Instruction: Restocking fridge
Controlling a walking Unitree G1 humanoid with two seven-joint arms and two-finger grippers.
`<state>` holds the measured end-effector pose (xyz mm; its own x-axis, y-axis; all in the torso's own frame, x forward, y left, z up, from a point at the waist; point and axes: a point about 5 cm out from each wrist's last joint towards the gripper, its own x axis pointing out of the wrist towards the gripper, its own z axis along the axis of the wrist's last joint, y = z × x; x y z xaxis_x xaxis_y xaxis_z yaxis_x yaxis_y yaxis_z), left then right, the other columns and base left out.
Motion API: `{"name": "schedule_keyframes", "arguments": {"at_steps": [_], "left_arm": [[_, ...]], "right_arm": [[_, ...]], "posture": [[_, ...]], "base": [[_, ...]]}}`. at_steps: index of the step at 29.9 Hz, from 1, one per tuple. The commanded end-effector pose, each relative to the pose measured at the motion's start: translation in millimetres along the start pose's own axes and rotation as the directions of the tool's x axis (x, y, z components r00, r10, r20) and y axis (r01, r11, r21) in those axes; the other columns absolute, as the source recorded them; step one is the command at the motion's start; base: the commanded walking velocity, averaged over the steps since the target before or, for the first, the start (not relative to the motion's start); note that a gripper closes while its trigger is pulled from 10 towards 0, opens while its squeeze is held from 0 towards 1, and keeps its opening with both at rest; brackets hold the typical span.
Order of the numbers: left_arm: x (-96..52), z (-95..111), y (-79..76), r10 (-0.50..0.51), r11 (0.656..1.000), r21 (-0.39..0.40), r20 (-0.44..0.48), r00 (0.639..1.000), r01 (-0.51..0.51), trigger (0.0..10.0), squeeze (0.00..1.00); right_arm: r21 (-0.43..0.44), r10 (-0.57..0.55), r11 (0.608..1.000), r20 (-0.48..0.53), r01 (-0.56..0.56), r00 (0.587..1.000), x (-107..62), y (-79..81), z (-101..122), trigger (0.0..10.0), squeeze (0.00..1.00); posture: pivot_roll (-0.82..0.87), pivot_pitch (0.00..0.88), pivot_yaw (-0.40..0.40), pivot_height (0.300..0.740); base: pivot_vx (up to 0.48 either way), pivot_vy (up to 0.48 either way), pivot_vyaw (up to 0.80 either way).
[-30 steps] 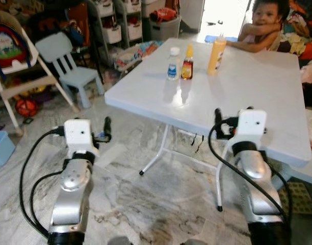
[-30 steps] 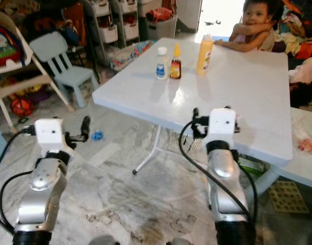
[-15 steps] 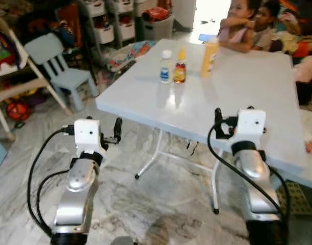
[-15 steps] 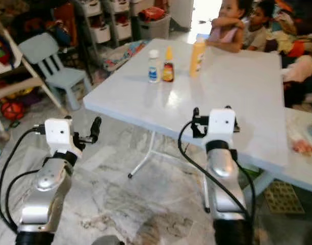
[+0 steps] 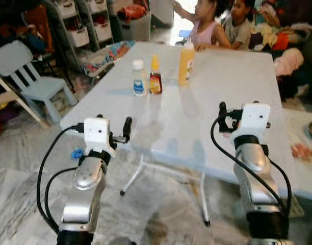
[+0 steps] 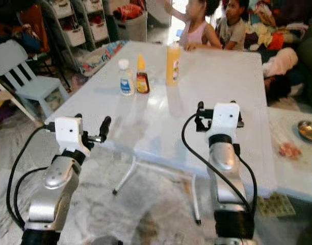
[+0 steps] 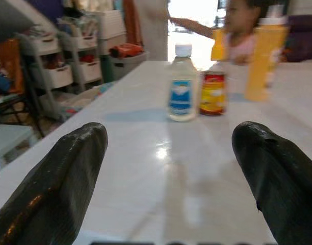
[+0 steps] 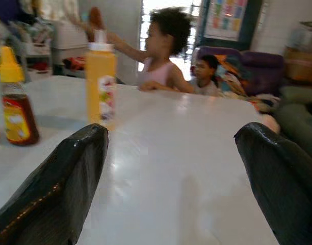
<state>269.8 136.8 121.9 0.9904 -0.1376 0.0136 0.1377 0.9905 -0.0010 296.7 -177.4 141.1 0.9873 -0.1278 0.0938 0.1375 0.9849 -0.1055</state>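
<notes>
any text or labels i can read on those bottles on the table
None can be read.
Clear bottle: blue label, print too blurred.
Small brown sauce bottle: red and yellow label, print too blurred.
Tall yellow bottle: coloured label, too blurred.
Poster on the far wall: too small to read.

White table [image 5: 232,97], glossy and catching the light. On it a clear bottle [image 5: 139,79] with a white cap and blue label, a dark reddish-brown sauce bottle [image 5: 155,75] with a yellow cap and yellow label, and a tall orange-yellow squeeze bottle [image 5: 185,62] (white cap, seen from the wrist). Pale blue chair [image 5: 29,71]. Grey-veined marble floor [image 5: 23,168]. Silver arms, black fingers [image 7: 59,189].
</notes>
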Motion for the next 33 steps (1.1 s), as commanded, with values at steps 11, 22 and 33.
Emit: {"name": "schedule_keyframes", "arguments": {"at_steps": [11,22,33], "left_arm": [[-1.8,-0.3,2.8,0.016,1.0,0.0,-0.004,1.0,-0.016,10.0,0.0],[-0.3,2.6,-0.7,-0.033,0.999,-0.004,0.016,0.999,0.033,10.0,0.0],[1.7,3.3,-2.5,-0.048,0.999,-0.006,0.02,0.999,0.048,10.0,0.0]], "right_arm": [[0.022,0.025,0.999,0.014,-0.025,1.0,5.6,9.0,4.0,10.0,0.0],[0.025,0.013,1.0,0.007,-0.013,1.0,6.4,7.2,2.8,10.0,0.0],[0.027,0.019,0.999,0.004,-0.019,1.0,10.0,10.4,3.0,10.0,0.0]], "posture": [[0.03,0.0,-0.003,0.74],[0.03,0.0,0.002,0.74],[0.03,0.0,-0.005,0.74]], "base": [[0.0,0.0,0.0],[0.0,0.0,-0.56],[0.293,0.0,0.0]]}}
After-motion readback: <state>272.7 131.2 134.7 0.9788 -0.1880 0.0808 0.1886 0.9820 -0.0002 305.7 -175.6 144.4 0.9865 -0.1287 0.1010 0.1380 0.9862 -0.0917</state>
